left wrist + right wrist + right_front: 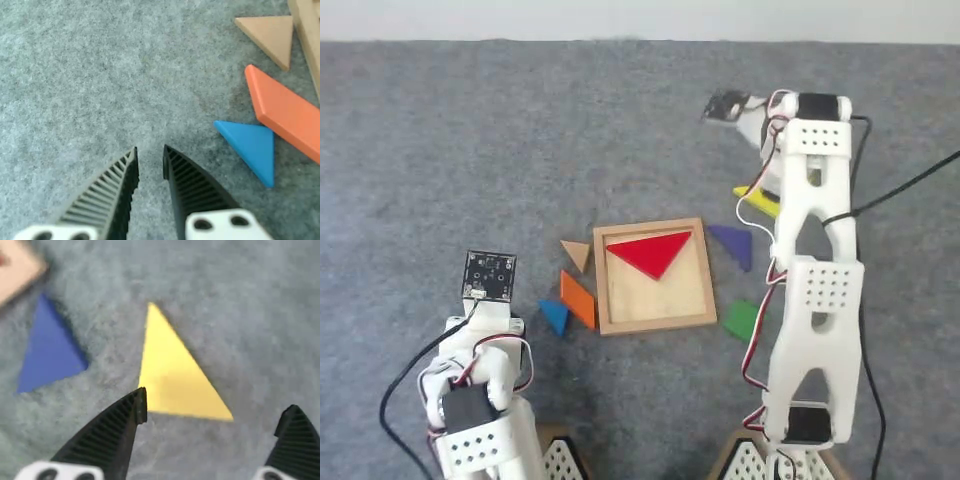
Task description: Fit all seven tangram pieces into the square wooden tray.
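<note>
Left jaws hang a slit apart, empty, over the desk (440,150) near the blue triangle (252,150), orange piece (285,117) and tan triangle (270,35). The tray (655,305) at centre holds the red triangle (650,252), with the purple triangle (733,243) and green square (741,319) just right of it. Right jaws gape wide, empty, over the yellow triangle (172,380).

Grey speckled felt table cover (470,150) runs edge to edge, left to right, near to far. Along the far edge, a pale plain wall strip (640,18). Light's soft & even, no hard shadows.
</note>
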Robot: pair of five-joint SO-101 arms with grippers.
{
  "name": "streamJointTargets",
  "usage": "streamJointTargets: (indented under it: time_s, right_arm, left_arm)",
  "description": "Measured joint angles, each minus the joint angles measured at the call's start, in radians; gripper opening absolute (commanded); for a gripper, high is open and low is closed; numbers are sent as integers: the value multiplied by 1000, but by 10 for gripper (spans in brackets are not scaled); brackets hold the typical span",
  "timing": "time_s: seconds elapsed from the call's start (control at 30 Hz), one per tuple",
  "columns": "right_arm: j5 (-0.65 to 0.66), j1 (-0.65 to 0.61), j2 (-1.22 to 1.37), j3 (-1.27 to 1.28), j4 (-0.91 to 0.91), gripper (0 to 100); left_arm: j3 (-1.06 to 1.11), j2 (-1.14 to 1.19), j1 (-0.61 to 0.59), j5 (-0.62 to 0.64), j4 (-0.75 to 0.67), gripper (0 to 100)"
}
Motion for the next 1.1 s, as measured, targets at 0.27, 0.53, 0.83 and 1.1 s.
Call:
streamJointTargets:
  time_s: [0.27,0.53,0.83,1.1]
  right_arm:
    - [176,0,167,-118,29,398]
    - [215,2,215,-149,37,269]
    - [184,25,203,-137,41,191]
    - [43,49,2,150,41,165]
  left_arm:
    - [0,0,0,0,0,80]
    - [0,0,0,0,0,80]
    - [0,0,0,0,0,80]
    - [0,0,0,0,0,80]
